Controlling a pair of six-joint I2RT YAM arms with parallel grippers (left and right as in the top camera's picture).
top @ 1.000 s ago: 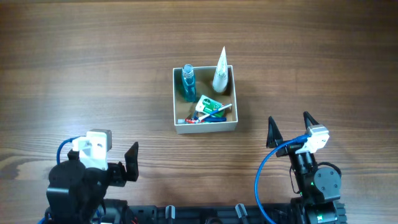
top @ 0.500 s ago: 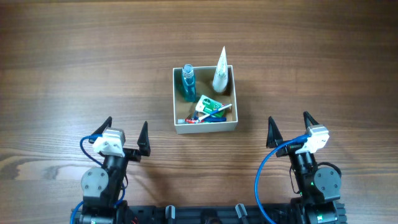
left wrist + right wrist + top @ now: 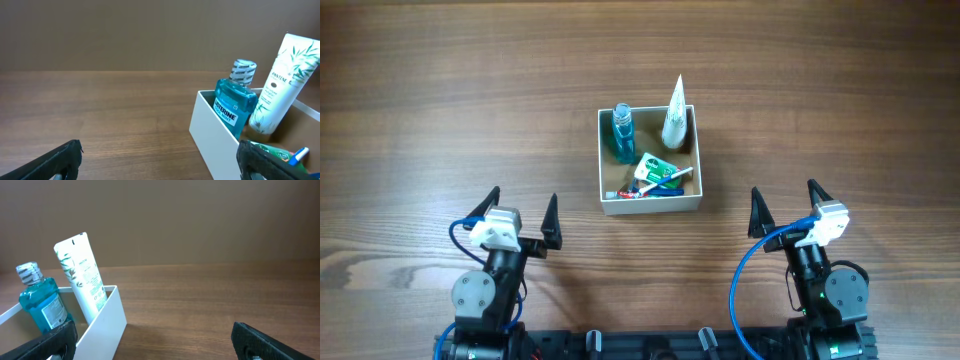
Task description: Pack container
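Note:
The container point(image 3: 651, 205) is a small white-walled box at the table's middle. In it stand a blue mouthwash bottle point(image 3: 622, 133) and a white tube point(image 3: 675, 118); a green packet point(image 3: 656, 167) and small red and blue items lie at its front. The bottle point(image 3: 235, 105), the tube point(image 3: 280, 82) and the container wall point(image 3: 212, 135) show in the left wrist view, and the same three show in the right wrist view: bottle point(image 3: 42, 302), tube point(image 3: 82, 277), wall point(image 3: 107, 322). My left gripper point(image 3: 520, 217) is open and empty, near the front edge left of the container. My right gripper point(image 3: 786, 206) is open and empty at the front right.
The wooden table point(image 3: 440, 110) spreads on all sides of the container. The arm bases stand at the front edge, with blue cables looping beside each wrist.
One second ago the left arm was held higher and turned sideways; it has since come down and turned with its fingers pointing at the table's middle. The right arm and the container have not moved.

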